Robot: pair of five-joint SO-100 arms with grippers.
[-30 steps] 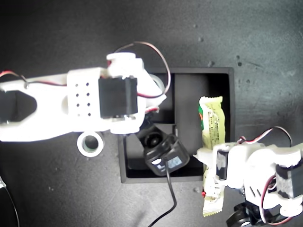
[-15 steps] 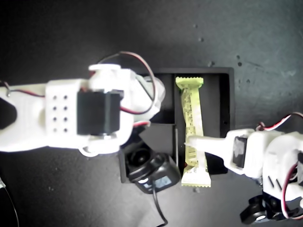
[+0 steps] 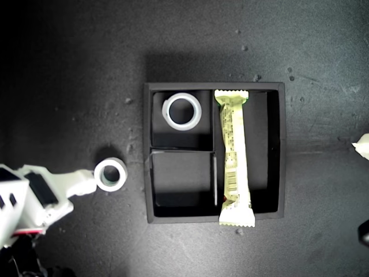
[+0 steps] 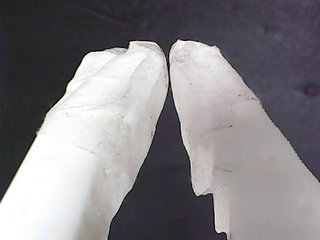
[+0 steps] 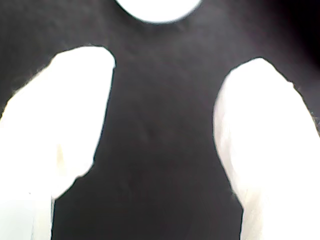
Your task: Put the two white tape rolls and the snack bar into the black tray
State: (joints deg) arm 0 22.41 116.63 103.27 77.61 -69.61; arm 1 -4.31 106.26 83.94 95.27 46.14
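The black tray (image 3: 213,86) lies in the middle of the exterior view. One white tape roll (image 3: 181,111) sits in its upper small compartment. The snack bar (image 3: 233,156) lies along the long compartment, with its lower end resting over the tray's wall. The other white tape roll (image 3: 109,174) lies on the table to the exterior view's left of the tray. My second gripper (image 5: 175,57) is open just short of this roll (image 5: 157,10), holding nothing. My first gripper (image 4: 167,47) is shut on nothing, and only its white tip (image 3: 362,147) shows at the exterior view's right edge.
The table is a dark matte surface (image 3: 69,69) with small pale specks. The tray's lower small compartment (image 3: 181,179) lies between the loose roll and the snack bar. The second arm's white body (image 3: 34,196) fills the exterior view's lower left corner.
The first gripper carried the snack bar into the long compartment, let go and withdrew to the exterior view's right. The second arm pulled back from over the tray to the loose roll.
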